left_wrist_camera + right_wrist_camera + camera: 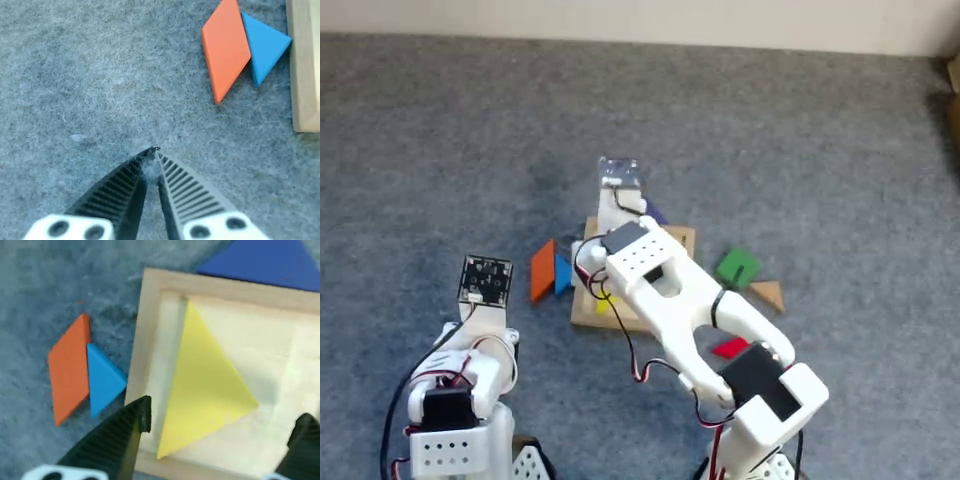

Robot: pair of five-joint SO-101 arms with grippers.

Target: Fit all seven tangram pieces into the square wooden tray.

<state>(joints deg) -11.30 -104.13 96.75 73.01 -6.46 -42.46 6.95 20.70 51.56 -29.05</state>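
Tray (147,340) holds yellow triangle (205,385) (right gripper (225,420) spread above).

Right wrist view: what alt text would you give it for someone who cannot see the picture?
A yellow triangle lies inside the square wooden tray, with the right gripper above it, its fingers open. On the grey carpet beside the tray an orange parallelogram touches a light blue triangle; a dark blue piece lies beyond another side.

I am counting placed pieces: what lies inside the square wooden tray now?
A yellow triangle lies flat inside the tray. The right arm hides part of its floor in the high view.
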